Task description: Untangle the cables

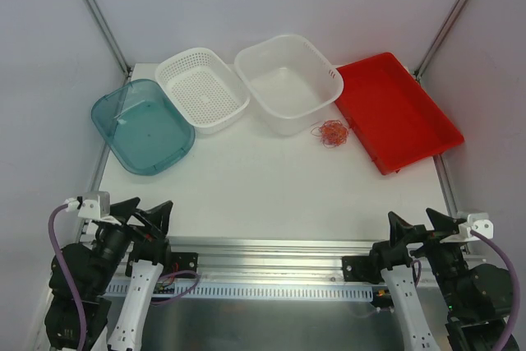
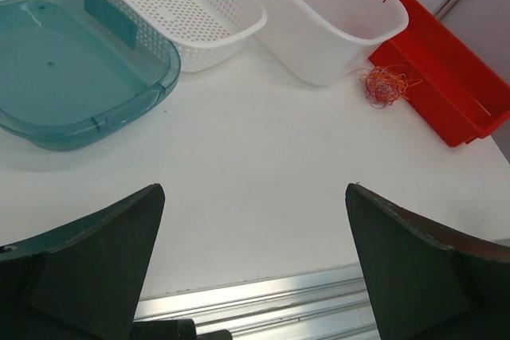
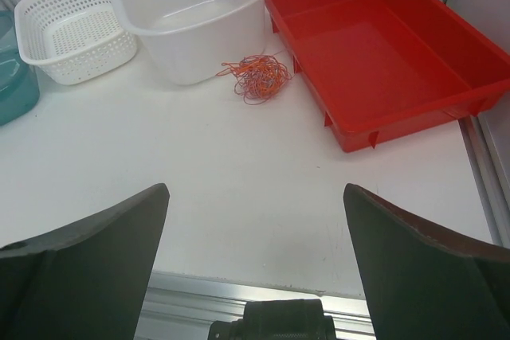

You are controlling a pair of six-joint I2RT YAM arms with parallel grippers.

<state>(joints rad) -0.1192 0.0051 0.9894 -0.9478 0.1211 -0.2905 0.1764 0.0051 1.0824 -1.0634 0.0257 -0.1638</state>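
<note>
My left jaws stand wide open at the near left corner of the bench (image 1: 263,191), holding nothing. My right jaws are spread just as wide at the near right corner, also with nothing in them. The cables (image 1: 332,132) lie in one small red-orange knot toward the far edge, right of the middle, between the tub (image 1: 288,84) and the tray (image 1: 394,108). The basket (image 1: 201,88) and the bin (image 1: 144,129) sit toward the far left corner.

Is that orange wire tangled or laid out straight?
Tangled: the cables lie in one loopy clump on the table, between the white tub and the red tray.
</note>
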